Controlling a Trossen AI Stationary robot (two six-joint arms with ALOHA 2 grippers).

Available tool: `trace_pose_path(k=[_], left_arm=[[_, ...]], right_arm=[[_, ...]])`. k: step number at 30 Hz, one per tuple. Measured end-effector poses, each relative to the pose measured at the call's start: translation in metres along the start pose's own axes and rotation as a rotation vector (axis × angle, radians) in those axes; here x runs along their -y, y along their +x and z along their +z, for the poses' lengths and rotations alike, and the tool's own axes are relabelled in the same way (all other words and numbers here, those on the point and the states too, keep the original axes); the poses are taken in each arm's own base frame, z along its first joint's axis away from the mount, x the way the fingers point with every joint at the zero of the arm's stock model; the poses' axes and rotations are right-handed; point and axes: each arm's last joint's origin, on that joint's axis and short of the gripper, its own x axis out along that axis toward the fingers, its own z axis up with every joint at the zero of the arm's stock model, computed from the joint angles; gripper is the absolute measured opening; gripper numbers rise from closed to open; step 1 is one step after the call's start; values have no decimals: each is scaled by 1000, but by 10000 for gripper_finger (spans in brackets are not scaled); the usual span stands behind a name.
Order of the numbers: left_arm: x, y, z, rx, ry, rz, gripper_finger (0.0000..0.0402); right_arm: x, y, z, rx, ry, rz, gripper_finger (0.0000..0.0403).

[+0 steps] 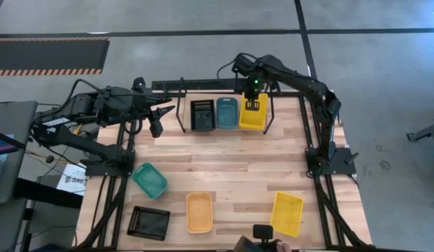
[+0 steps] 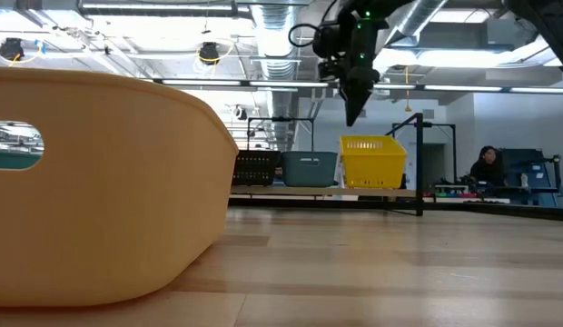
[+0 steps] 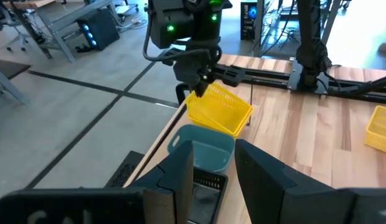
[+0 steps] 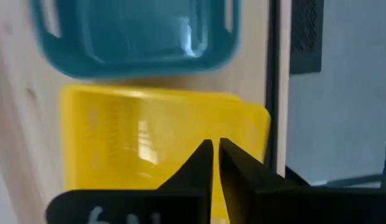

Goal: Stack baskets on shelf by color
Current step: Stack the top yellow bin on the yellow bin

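Note:
Four baskets stand on the black rod shelf at the table's far edge: a black basket, a blue-grey basket and two nested yellow baskets. My right gripper hangs a little above the yellow baskets, pointing down, fingers shut and touching nothing; its wrist view looks down into those baskets. My left gripper is open, left of the shelf and facing the baskets. Four more baskets lie on the near half of the table.
On the near half lie a teal-green basket, a black basket, an orange basket that fills the low view's left, and a yellow basket. Bare wood lies between them and the shelf. A person sits far behind the table.

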Motion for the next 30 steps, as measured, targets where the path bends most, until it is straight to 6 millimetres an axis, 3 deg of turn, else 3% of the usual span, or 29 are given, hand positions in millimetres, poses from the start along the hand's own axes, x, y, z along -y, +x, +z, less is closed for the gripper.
trace_pose_path(k=[7, 19, 25, 30], left_arm=[[0, 0, -2, -19, -14, 0, 108], [0, 0, -3, -25, -15, 2, 108], [0, 0, -3, -24, -15, 1, 108], [0, 0, -3, -24, -15, 2, 108]], right_arm=[[18, 10, -16, -46, 62, -3, 59], [36, 11, -26, -26, 110, -11, 58], [39, 11, -27, 14, 123, 16, 54], [36, 25, -30, -21, 132, 41, 54]])
